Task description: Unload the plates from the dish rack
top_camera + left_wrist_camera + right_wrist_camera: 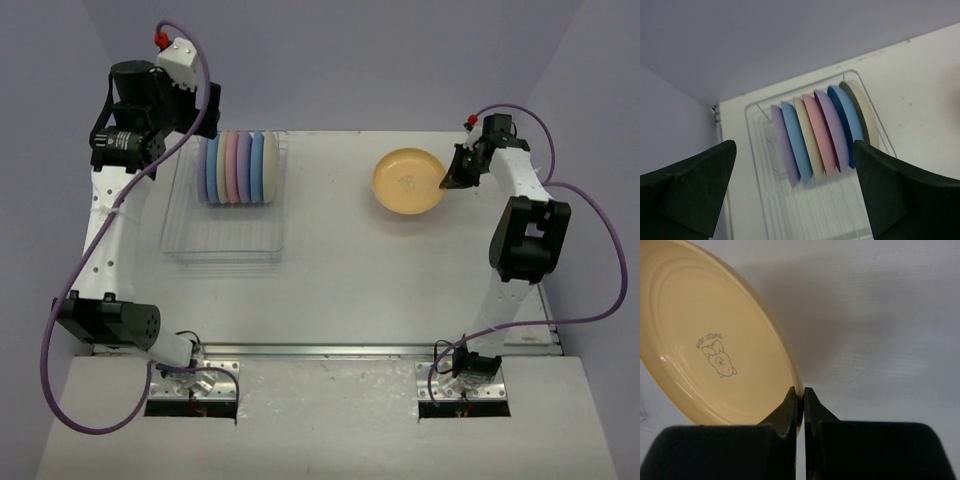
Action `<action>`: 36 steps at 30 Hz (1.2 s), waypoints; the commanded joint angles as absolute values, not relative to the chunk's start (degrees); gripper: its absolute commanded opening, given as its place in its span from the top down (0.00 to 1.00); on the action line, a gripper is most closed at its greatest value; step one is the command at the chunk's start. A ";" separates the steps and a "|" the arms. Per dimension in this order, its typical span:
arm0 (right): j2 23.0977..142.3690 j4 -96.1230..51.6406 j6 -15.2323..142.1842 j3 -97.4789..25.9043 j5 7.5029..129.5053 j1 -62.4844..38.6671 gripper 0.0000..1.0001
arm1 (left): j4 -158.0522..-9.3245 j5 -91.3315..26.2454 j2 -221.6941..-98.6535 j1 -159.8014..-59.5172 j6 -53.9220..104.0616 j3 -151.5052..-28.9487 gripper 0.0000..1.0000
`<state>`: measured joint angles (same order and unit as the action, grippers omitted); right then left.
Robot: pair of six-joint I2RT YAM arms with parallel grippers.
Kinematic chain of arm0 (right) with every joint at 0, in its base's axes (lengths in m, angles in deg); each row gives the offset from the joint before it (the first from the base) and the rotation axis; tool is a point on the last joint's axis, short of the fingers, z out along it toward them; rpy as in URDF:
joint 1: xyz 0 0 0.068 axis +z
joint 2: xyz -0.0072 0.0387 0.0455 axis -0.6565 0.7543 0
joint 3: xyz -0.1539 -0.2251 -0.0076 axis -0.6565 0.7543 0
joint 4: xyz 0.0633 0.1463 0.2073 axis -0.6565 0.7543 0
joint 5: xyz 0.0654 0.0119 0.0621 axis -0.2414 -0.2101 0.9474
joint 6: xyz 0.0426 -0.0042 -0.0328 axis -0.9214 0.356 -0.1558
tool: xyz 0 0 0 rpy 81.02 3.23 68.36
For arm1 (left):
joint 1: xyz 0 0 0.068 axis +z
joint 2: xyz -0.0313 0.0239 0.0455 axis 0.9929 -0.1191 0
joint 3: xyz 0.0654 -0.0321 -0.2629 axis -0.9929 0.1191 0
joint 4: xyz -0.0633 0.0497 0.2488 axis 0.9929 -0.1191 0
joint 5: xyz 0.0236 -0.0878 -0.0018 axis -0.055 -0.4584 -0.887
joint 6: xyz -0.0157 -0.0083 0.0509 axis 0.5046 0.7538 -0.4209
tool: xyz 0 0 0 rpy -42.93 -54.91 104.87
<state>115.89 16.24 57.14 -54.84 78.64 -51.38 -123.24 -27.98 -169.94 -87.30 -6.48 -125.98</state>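
One plate is out of the dish rack, and seven are left in it.

On the table [350, 290], the dish rack [220, 235] holds at its far end a row of seven plates [815, 132] standing on edge, close together: lavender, blue, cream, pink, lavender, blue, cream. The yellow-orange plate [405, 182] is well to the right of the rack and tilted, and the right gripper [801, 392] is closed on its rim. I cannot tell whether its lower edge touches the table. The left gripper [794, 147] hangs above the rack, toward its far left side, with its jaws wide apart and nothing between them. In my judgement the task is near its beginning: this plate is not yet laid flat, and seven more wait in the rack.
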 commanded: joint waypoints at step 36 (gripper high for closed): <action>139.84 11.55 62.65 -76.78 66.15 -51.49 0.37 | -118.85 -60.65 -169.50 -67.32 15.12 -103.44 0.12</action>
<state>140.09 12.15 61.79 -74.26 67.90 -51.41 -121.58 -58.13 -169.92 -68.61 12.90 -103.48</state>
